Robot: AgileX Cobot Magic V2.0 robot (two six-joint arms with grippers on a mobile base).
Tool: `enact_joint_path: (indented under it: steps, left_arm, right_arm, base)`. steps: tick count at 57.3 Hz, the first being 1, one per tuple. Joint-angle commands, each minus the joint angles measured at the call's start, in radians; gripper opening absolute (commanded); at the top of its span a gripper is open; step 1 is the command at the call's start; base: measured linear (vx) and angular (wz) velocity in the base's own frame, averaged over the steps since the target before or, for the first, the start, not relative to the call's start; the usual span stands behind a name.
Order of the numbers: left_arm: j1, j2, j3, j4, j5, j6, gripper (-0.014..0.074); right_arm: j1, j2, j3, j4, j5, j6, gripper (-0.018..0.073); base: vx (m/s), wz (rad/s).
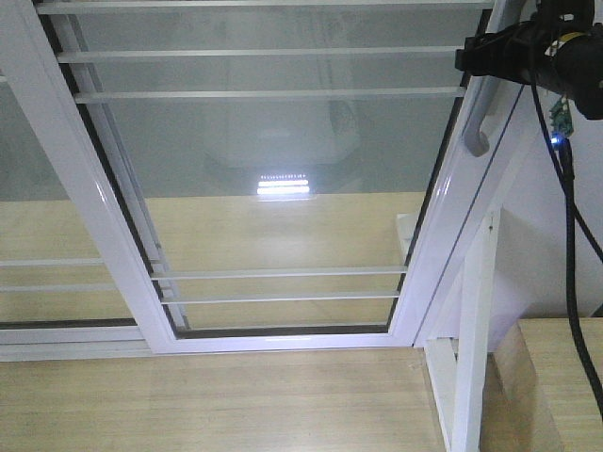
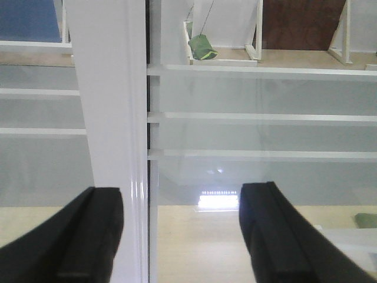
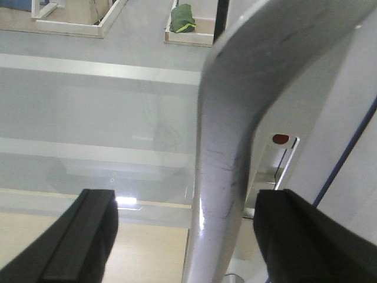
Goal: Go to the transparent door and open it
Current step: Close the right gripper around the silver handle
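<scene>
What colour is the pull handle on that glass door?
Grey, with faint dark scuffs. The right wrist view shows the pull handle closest.

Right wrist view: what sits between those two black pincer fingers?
The grey handle of the transparent door, inside the open right pincer, as that view shows.

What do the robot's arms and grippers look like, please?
Both the left gripper and the right gripper have blunt, wedge-shaped matte black fingers. The right arm is black too, with black cables hanging from it and a small green circuit board showing a blue light.
</scene>
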Motion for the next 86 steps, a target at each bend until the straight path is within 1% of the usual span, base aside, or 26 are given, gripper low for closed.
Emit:
enact_joint_path:
  steps: [1, 16, 24, 30, 35, 48, 51, 55, 64, 72, 80, 86]
  left_arm:
    - [-0.003, -0.012, -0.037, -0.010, -0.077, -0.006, 0.0542]
    - [-0.003, -0.012, -0.037, -0.010, -0.076, -0.006, 0.0542]
    - [-0.003, -0.012, -0.037, -0.010, -0.071, -0.006, 0.0542]
    - [-0.003, -0.012, -0.037, -0.010, -0.061, -0.006, 0.0542]
    - [-0.003, -0.012, -0.037, -0.010, -0.044, -0.006, 0.0542]
    - [-0.003, -0.012, -0.037, -0.010, -0.022, -0.006, 0.0542]
    - [-0.003, -0.012, -0.037, -0.010, -0.022, -0.006, 0.0542]
    - [-0.003, -0.012, -0.037, -0.010, -0.021, -0.006, 0.0542]
    - [-0.003, -0.012, -0.037, -0.010, -0.021, -0.006, 0.0542]
    - [-0.003, -0.012, -0.037, -0.010, -0.021, -0.006, 0.0542]
    - [-0.003, -0.012, -0.037, -0.010, -0.021, -0.006, 0.0542]
    - [-0.003, -0.012, -0.037, -0.010, -0.021, -0.006, 0.0542]
  right_arm:
    - [-0.001, -0.035, -0.038, -0.004, -0.110, 0.002, 0.0520]
    - [-0.001, 0.006, -0.038, -0.004, -0.224, -0.004, 0.0490]
    - [-0.001, 0.025, -0.038, -0.004, -0.241, 0.008, 0.0465]
    - [-0.001, 0.035, -0.038, -0.005, -0.249, 0.008, 0.0428]
    - [-0.001, 0.036, -0.038, -0.005, -0.256, 0.008, 0.0359]
    - [0.000, 0.036, -0.038, -0.005, -0.261, 0.008, 0.0072]
    - [0.000, 0.036, -0.038, -0.005, -0.261, 0.009, 0.0027]
    - [0.000, 0.036, -0.038, -0.005, -0.257, 0.018, -0.0008]
    - [0.000, 0.036, -0.038, -0.005, -0.235, 0.047, -0.0008]
    - [0.012, 0.036, -0.038, -0.010, -0.230, 0.044, -0.0006]
    - [0.049, 0.036, -0.038, -0.017, -0.237, 0.042, -0.0003]
    - [0.083, 0.036, -0.038, -0.047, -0.241, 0.042, -0.0001]
  base:
    - [0.00, 0.00]
    - [0.00, 0.00]
    - [0.00, 0.00]
    - [0.00, 0.00]
    - [0.00, 0.00]
    - [0.00, 0.00]
    - [0.00, 0.00]
    - [0.00, 0.00]
    - [0.00, 0.00]
    - [0.00, 0.00]
    - [0.00, 0.00]
    - [0.00, 0.00]
